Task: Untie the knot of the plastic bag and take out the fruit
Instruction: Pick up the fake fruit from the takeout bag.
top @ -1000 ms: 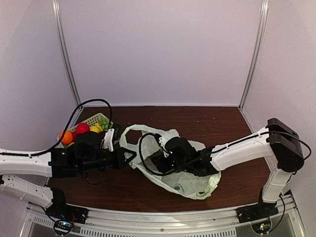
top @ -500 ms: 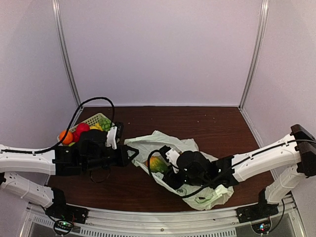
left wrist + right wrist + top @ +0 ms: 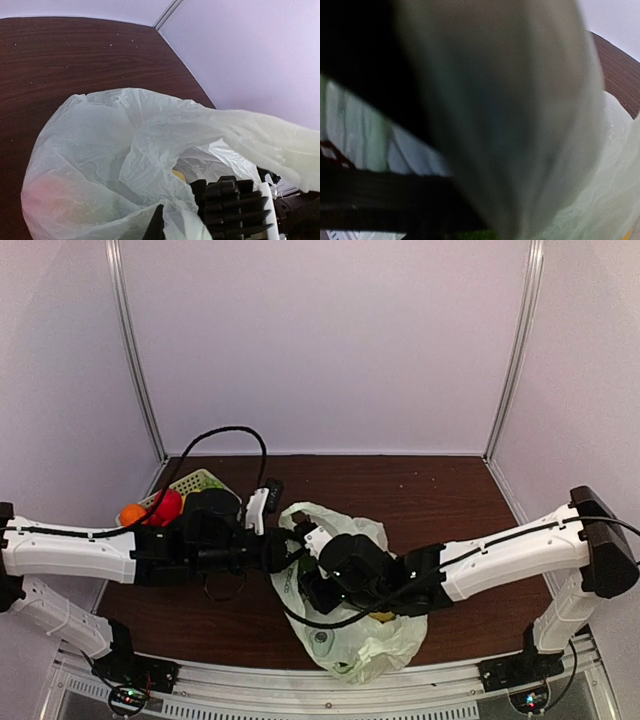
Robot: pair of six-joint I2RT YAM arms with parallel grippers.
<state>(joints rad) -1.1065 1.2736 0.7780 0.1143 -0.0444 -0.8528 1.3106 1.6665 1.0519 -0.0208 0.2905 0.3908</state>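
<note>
- bag (image 3: 350, 640): on the bench (image 3: 450, 490), right of the basket (image 3: 197, 481) and nearer the arm bases. Its low end is close to the bench's near edge. I see no knot, and the mouth looks open in the left wrist view.
- fruit (image 3: 381, 617): a yellow piece shows inside the bag, with a pinkish blur behind the film. An orange (image 3: 132, 513) already sits at the basket.
- left pincer (image 3: 288, 550): at the bag rim on the side facing the basket, with film across its tips. Can't tell if it's clamped or just touching.
- right pincer (image 3: 310, 580): just past the left one, on the side away from the basket, buried in the bag mouth. Its wrist view is smothered by plastic, so I can't tell its state.
- Risk: a blind grab grips film instead of fruit, because that camera is covered.
- Risk: the thin film tears if the two pincers pull apart.
- Risk: the pincers clash, since they're nearly touching.
- Risk: dragging the bag further from the basket tips it off the near edge, or fruit rolls out of the mouth.
</note>
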